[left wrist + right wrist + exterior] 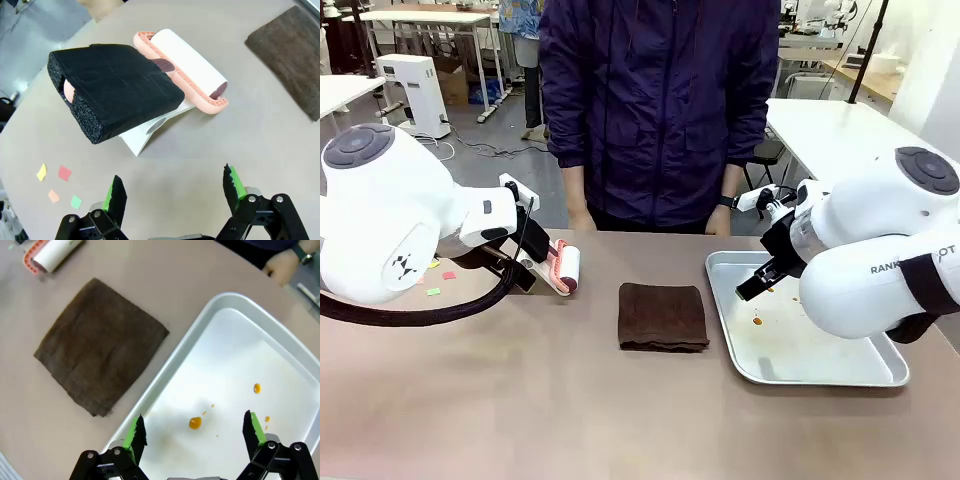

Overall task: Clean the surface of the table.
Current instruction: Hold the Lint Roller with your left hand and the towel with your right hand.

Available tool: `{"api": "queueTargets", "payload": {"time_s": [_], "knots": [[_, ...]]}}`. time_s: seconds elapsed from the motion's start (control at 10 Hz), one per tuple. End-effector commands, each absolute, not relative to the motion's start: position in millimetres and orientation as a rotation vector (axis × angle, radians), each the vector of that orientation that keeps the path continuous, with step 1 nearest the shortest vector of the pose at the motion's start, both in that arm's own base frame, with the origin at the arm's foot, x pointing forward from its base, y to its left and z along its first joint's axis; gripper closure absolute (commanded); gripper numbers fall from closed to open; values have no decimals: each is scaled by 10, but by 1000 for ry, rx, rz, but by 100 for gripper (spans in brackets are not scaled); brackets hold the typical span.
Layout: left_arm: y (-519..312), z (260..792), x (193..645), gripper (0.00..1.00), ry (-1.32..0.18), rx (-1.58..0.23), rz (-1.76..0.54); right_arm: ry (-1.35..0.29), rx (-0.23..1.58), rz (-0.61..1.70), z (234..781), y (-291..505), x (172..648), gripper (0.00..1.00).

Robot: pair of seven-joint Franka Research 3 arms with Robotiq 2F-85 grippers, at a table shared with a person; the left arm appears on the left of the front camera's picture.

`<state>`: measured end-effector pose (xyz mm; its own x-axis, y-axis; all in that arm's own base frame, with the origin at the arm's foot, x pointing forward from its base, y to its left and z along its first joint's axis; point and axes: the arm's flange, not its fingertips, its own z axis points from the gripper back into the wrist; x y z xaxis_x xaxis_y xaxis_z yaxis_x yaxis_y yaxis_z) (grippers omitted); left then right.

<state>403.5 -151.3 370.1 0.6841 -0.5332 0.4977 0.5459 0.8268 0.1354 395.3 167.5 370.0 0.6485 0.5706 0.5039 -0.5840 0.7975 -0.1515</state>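
Wrist views: our left gripper [174, 185] gapes wide facing the foam handle [115, 90] of the lint roller [185, 60], right gripper [194, 426] spread too, so we centre up before squeezing.

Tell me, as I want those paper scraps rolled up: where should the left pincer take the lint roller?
Probably the lint roller's black foam handle, from above, the open left pincer closing across its long sides. The thick block sits tilted up on a white stand, clear of the table, leaving room around it. Avoid the white roll.
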Motion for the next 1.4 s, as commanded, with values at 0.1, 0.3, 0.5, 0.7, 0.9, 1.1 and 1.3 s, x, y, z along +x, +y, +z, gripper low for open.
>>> {"api": "queueTargets", "payload": {"time_s": [0.1,0.3,0.5,0.7,0.9,1.1,1.3], "knots": [[-1514,3702,4035,0,-550,-24,-605,-564,25,656,3701,1675,3953,0],[-1514,3702,4035,0,-550,-24,-605,-564,25,656,3701,1675,3953,0],[-1514,3702,4035,0,-550,-24,-605,-564,25,656,3701,1675,3953,0],[-1514,3702,4035,0,-550,-24,-605,-564,25,656,3701,1675,3953,0],[-1514,3702,4035,0,-550,-24,-605,-564,25,656,3701,1675,3953,0],[-1514,3702,4035,0,-550,-24,-605,-564,25,656,3701,1675,3953,0],[-1512,3701,4035,0,-550,-25,-604,-505,41,618,3773,1679,3906,0]]}}
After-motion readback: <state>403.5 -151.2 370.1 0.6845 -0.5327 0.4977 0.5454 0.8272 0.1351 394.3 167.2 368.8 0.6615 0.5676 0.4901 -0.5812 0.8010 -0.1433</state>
